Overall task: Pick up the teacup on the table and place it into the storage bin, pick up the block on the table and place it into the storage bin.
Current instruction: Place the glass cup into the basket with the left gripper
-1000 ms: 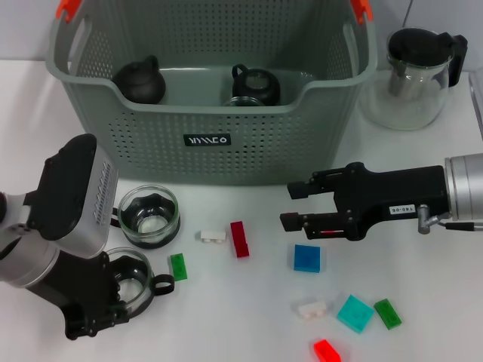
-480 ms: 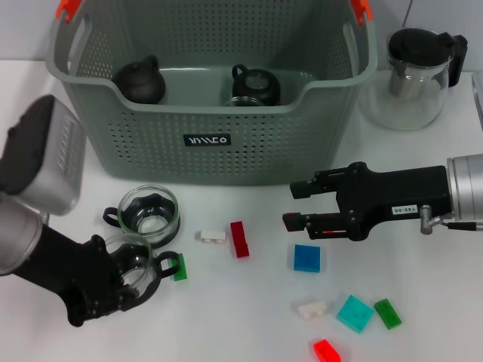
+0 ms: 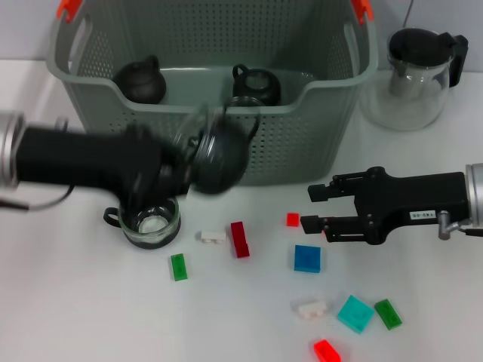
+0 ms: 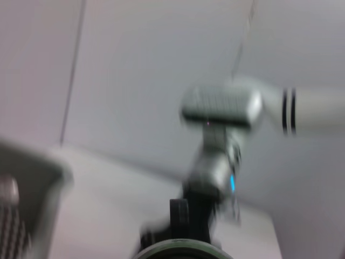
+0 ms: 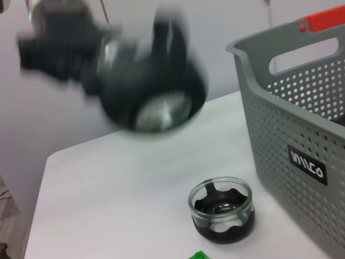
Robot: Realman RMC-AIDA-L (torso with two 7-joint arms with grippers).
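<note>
My left gripper point(image 3: 170, 166) is shut on a glass teacup point(image 3: 219, 154) and holds it in the air in front of the storage bin point(image 3: 219, 113), blurred by motion. The right wrist view shows this teacup point(image 5: 153, 91) too. A second glass teacup point(image 3: 149, 219) stands on the table below; it also shows in the right wrist view point(image 5: 221, 210). My right gripper point(image 3: 306, 207) is open and empty, low over the table at the right. A small red block point(image 3: 293, 219) lies just off its fingertips.
Several blocks lie on the table: red point(image 3: 239, 239), white point(image 3: 213, 236), green point(image 3: 179, 266), blue point(image 3: 307, 258), teal point(image 3: 355, 313). Two dark pots point(image 3: 141, 79) sit in the bin. A glass teapot point(image 3: 415, 68) stands at the back right.
My left arm has lifted the teacup from the front left up and right, to in front of the bin. My right gripper moved slightly right; a small red block now lies by it.
</note>
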